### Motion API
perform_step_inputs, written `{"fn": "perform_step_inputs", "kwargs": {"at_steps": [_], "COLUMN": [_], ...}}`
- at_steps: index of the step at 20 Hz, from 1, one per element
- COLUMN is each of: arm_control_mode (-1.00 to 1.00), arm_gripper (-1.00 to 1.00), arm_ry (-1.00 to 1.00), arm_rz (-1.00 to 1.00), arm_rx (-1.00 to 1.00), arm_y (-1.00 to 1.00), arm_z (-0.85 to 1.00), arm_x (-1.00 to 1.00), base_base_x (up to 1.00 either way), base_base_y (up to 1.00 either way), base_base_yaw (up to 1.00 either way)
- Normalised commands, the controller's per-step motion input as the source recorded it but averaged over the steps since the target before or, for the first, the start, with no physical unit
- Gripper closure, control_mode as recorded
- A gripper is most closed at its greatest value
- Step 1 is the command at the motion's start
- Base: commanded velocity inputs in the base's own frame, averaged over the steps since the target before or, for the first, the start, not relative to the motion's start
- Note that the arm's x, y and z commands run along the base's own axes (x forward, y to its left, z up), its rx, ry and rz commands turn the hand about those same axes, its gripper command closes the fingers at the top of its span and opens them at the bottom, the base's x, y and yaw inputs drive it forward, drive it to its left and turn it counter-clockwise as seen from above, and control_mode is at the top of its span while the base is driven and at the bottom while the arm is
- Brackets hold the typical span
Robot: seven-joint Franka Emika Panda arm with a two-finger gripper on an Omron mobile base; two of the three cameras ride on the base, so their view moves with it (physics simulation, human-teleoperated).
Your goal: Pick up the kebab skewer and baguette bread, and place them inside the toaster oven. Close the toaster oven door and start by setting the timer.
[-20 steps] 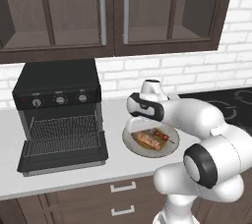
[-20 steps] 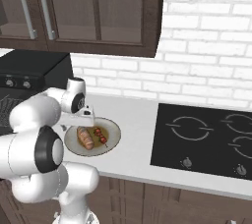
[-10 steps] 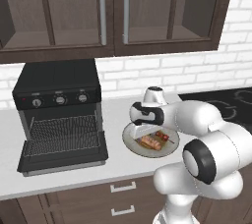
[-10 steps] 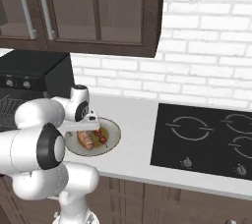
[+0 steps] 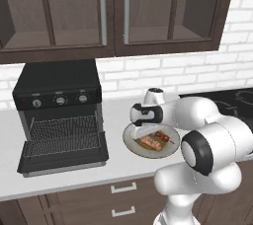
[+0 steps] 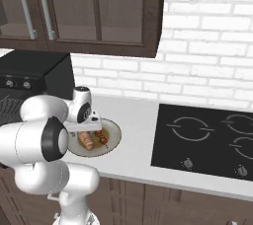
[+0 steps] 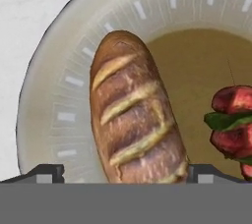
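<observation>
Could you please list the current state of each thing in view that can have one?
toaster oven door: dropped open, lying flat.
toaster oven: open, wire rack bare.
baguette bread: lying on the plate, between the open fingertips, not yet gripped.
kebab skewer: lying on the plate beside the bread.
plate: holding both foods.
end effector: open, low over the bread.
upper cabinet doors: shut.

Even, shadowless, sharp rendered light

Orange-brown baguette bread [image 7: 135, 115] with pale golden slashes; kebab skewer [image 7: 235, 127] red and green; beige plate [image 7: 59, 95] with white rim dashes; black toaster oven [image 5: 57, 95], grey knobs; white desk [image 5: 118, 162].
</observation>
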Motion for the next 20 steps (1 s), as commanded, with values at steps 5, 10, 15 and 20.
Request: {"fn": "perform_step_inputs", "kwargs": {"at_steps": [5, 10, 15, 20], "arm_control_mode": [-1.00, -1.00, -1.00, -1.00], "arm_gripper": [-1.00, -1.00, -1.00, -1.00], "arm_ry": [0.00, 0.00, 0.00, 0.00], "arm_rz": [0.00, 0.00, 0.01, 0.00], "arm_rx": [0.00, 0.00, 0.00, 0.00], "arm_y": [-0.02, 0.00, -0.01, 0.00], "arm_z": [-0.18, -0.26, -0.24, -0.20], "arm_x": [0.09, 0.04, 0.02, 0.00], "base_base_x": [0.00, 0.00, 0.00, 0.00], "base_base_y": [0.00, 0.00, 0.00, 0.00], "base_base_yaw": [0.00, 0.00, 0.00, 0.00]}}
